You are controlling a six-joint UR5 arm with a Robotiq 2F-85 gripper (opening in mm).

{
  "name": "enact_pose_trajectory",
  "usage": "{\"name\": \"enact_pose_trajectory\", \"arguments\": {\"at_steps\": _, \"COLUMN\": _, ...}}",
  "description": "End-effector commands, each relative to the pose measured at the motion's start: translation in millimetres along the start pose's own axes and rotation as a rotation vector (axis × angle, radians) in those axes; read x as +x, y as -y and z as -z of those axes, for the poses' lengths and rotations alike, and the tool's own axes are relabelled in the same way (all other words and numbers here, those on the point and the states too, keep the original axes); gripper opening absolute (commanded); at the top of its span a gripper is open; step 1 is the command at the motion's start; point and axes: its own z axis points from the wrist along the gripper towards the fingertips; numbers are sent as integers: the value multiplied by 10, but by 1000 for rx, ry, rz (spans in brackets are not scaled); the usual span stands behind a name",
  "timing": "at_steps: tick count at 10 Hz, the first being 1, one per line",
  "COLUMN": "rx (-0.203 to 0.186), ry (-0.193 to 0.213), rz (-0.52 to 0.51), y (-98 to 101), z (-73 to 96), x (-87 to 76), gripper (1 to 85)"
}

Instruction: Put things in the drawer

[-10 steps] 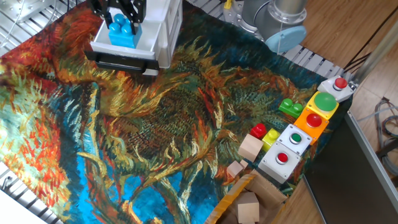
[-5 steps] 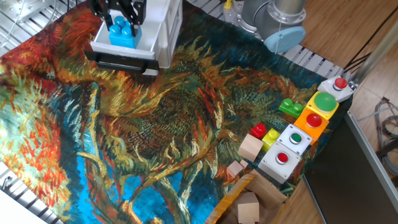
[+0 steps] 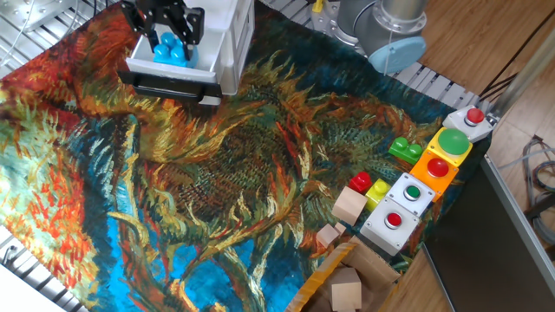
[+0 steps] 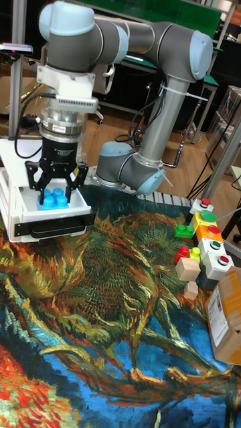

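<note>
In the fixed view we lose the top of the arm (image 4: pixel 127 33) beyond the frame, and the drawer's black handle is easy to make out. We see the white drawer (image 4: pixel 47 215) pulled out of its cabinet (image 3: pixel 227 35), with the blue brick (image 4: pixel 55 198) being lowered into it, bright plastic with round studs on top. Our gripper (image 4: pixel 56 184) hangs right above the brick with its fingers spread either side, jaws closed and squeezing it.
</note>
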Motion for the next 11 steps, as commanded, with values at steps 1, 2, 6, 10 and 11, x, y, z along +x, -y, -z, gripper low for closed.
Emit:
{"name": "enact_pose_trajectory", "arguments": {"at_steps": 1, "rx": -25, "ry": 19, "rz": -9, "y": -84, "z": -108, "x": -38, "gripper": 43}}
{"name": "enact_pose_trajectory", "arguments": {"at_steps": 2, "rx": -24, "ry": 18, "rz": 0, "y": -78, "z": -115, "x": -35, "gripper": 100}}
{"name": "enact_pose_trajectory", "arguments": {"at_steps": 6, "rx": -20, "ry": 37, "rz": 53, "y": -56, "z": -138, "x": -83, "gripper": 323}}
{"name": "enact_pose_trajectory", "arguments": {"at_steps": 10, "rx": -16, "ry": 40, "rz": 75, "y": -23, "z": -121, "x": -84, "gripper": 460}}
{"name": "enact_pose_trajectory", "arguments": {"at_steps": 11, "rx": -15, "ry": 40, "rz": 78, "y": -11, "z": -115, "x": -80, "gripper": 483}}
